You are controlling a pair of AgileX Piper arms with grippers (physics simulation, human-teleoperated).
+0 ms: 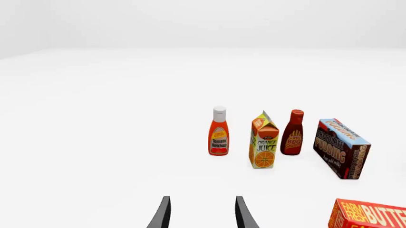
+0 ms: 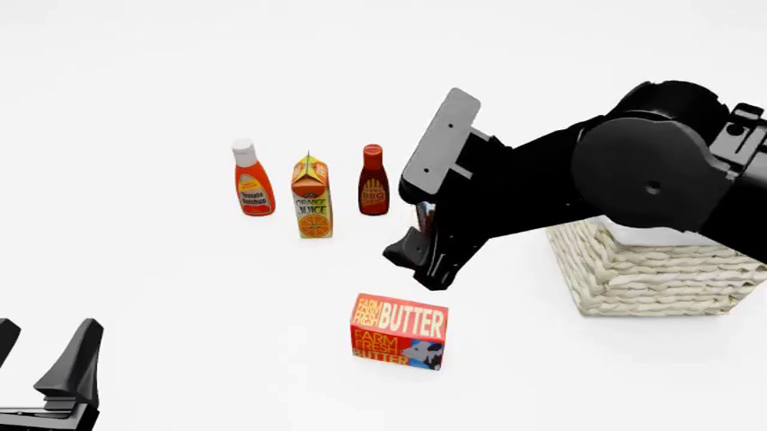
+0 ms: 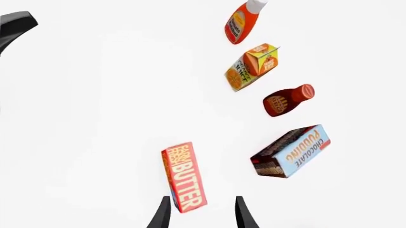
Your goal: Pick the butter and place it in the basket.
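The butter (image 2: 400,331) is stood upright on the counter (image 2: 180,296), well apart from the basket (image 2: 653,269). The right claw (image 3: 202,211) is held above it, fingers apart, not yet lined up for a grasp. The left claw (image 1: 201,212) is parked open.

On the table (image 2: 144,99), the butter (image 2: 400,331) stands nearest the arms' side, near the middle. Behind it runs a row — ketchup (image 2: 251,179) leftmost, juice (image 2: 312,197) next and slightly nearer, BBQ sauce (image 2: 374,180) to its right. The pudding (image 3: 290,151) lies right of the sauce, hidden by the right arm (image 2: 563,180) in the front view. The basket (image 2: 647,269) sits at the right — well apart from the butter.
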